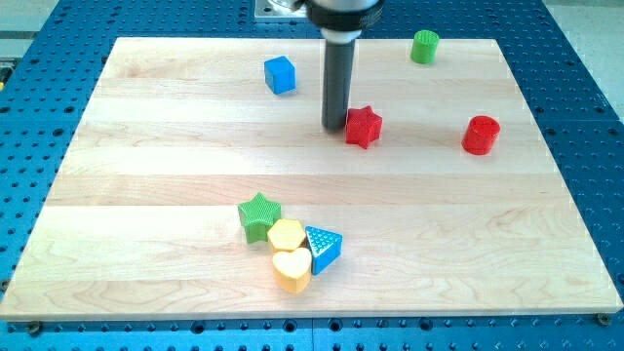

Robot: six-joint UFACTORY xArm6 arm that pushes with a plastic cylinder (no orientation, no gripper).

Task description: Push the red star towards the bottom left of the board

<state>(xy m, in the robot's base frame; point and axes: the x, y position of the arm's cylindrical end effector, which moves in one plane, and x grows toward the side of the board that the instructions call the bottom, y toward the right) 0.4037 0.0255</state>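
Eight small coloured blocks sit on the pale wooden board (146,146). My tip (334,127), the dark rod's lower end, with no jaws to open or close, touches the red star block's (364,127) left side, just above board centre. A green star block (259,215) lies near the bottom edge.

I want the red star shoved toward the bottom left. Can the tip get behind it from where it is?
Probably yes, with a detour: my tip sits at the red star's left edge, the wrong side. The board around the star looks free.
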